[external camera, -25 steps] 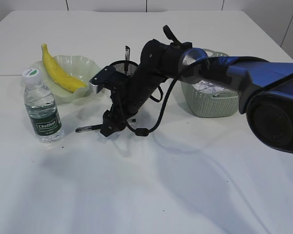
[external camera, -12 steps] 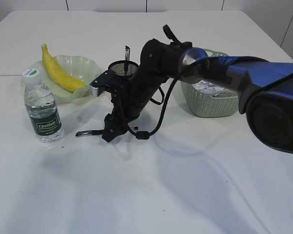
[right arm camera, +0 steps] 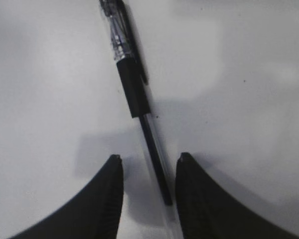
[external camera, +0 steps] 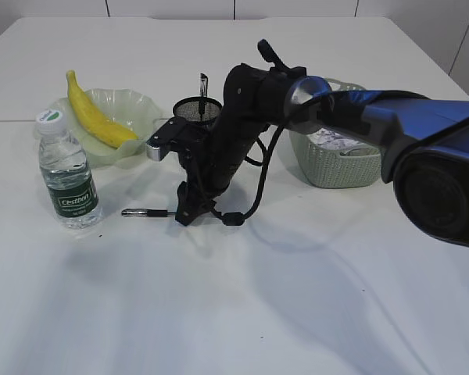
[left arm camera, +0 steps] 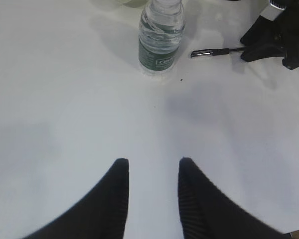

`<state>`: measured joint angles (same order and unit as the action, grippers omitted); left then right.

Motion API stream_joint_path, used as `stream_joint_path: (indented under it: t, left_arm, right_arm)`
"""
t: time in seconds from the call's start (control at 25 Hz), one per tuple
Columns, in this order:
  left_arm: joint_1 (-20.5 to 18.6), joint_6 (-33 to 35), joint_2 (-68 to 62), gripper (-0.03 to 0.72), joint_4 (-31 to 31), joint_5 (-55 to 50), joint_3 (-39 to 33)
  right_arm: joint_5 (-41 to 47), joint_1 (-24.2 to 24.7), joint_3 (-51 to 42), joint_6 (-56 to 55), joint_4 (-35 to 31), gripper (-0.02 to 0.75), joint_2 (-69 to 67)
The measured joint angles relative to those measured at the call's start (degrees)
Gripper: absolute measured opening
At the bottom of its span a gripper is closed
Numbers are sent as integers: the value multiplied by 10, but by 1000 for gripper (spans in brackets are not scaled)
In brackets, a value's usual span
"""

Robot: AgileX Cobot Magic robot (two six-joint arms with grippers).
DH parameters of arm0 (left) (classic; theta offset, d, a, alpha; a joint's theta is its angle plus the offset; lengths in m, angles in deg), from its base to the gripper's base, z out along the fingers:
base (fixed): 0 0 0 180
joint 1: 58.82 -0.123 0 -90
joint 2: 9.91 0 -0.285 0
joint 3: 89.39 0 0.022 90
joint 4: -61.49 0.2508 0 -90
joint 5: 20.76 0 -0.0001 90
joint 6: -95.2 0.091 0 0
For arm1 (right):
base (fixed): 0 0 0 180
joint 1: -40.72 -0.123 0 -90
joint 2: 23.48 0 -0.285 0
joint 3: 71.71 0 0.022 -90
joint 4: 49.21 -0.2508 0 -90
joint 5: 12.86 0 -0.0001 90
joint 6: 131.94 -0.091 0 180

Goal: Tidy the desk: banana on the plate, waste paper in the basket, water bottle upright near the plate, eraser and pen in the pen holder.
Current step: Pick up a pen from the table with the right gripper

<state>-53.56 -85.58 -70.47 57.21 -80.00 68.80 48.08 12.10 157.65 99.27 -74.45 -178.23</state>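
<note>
Right gripper (right arm camera: 147, 164) lowered over the pen (right arm camera: 132, 84) lying flat on the worktop (right arm camera: 249, 99); the 2 fingers (right arm camera: 109, 194) stand apart, flanking its tip without clamping.

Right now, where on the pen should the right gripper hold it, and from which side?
Grip the pen on its thin clear barrel, from above, fingers either side. It lies flat on the table, so only its underside is blocked. The right gripper already straddles that end, jaws apart.
</note>
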Motion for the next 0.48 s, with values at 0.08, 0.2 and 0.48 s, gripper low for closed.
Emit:
stream_joint_path:
  t: [0.08, 0.2, 0.48]
  left_arm:
    - [0, 0, 0, 238, 0, 1, 0]
    - [0, 0, 0, 238, 0, 1, 0]
    - [0, 0, 0, 238, 0, 1, 0]
  right_arm:
    - [-1, -4, 1, 0, 12, 267, 0]
    - [-1, -10, 1, -1, 21, 263, 0]
    - [-1, -16, 2, -11, 46, 246, 1]
